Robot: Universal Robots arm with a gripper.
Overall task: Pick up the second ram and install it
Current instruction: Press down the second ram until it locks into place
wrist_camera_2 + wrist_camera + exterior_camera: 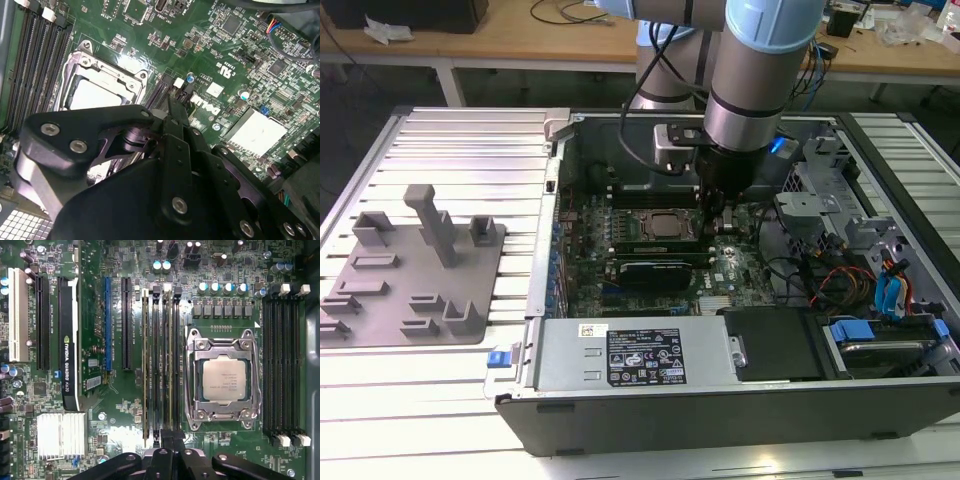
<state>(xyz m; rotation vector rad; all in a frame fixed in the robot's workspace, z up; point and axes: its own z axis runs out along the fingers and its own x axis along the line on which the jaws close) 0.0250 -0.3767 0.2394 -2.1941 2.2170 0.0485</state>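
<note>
The second ram (170, 365) is a long thin dark stick standing on edge in a memory slot beside the silver processor (223, 380). My gripper (173, 436) has its black fingers closed together over one end of the stick. In the second wrist view the gripper (171, 107) points its narrow fingertips down at that same bank of slots (159, 95). In the exterior view the gripper (719, 218) reaches down into the open computer case (555, 300), just on the exterior view's right of the processor (665, 228). Another thin stick (145, 365) sits two slots further from the processor.
A black graphics card (68, 340) and a finned heatsink (61, 435) lie beyond the slots. Several bare memory slots (282, 365) flank the processor's other side. A grey holder plate (420, 265) lies outside the case; the power supply (630, 355), drive cage (820, 200) and cables (820, 280) crowd the inside.
</note>
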